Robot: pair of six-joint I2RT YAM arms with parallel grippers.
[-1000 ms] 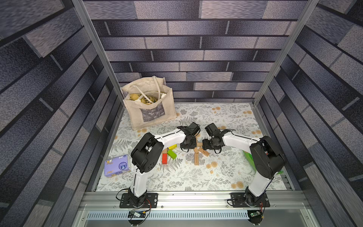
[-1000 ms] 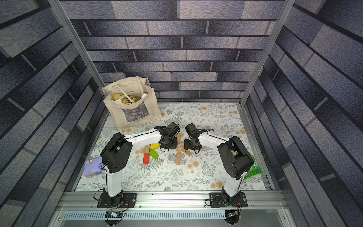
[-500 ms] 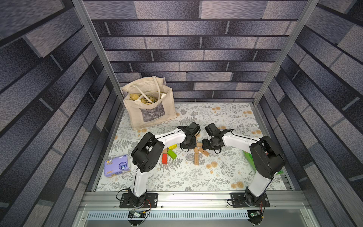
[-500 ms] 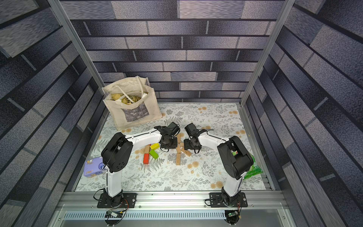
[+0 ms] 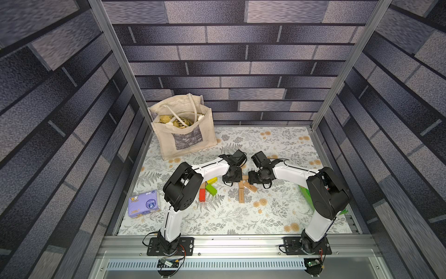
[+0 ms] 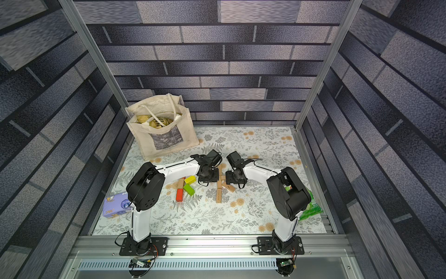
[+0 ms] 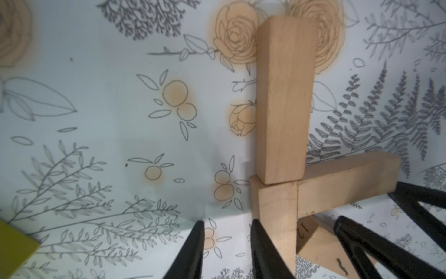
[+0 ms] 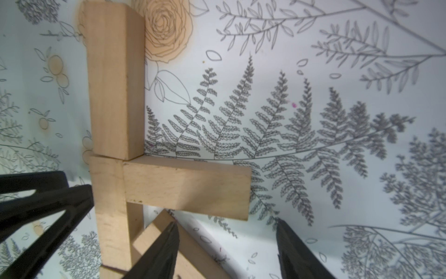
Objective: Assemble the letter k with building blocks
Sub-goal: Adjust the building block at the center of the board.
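Nearly done, we judge | plain tan wooden building blocks [image 8: 113, 79] form letter k [image 5: 241, 196] on floral bench [image 5: 217, 217] | left tool [image 7: 228, 224] slightly parted, empty, beside spine | right tool [image 8: 226, 223] wide, empty, over lower branch | remaining: truing branch angles

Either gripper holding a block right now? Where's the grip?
Nothing is held. The left gripper has only bare mat between its jaws, beside the middle spine block; the right gripper is open, empty.

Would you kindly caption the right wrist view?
Open right gripper poised beside rectangular tan wooden blocks forming a rough K on flower-printed mat.
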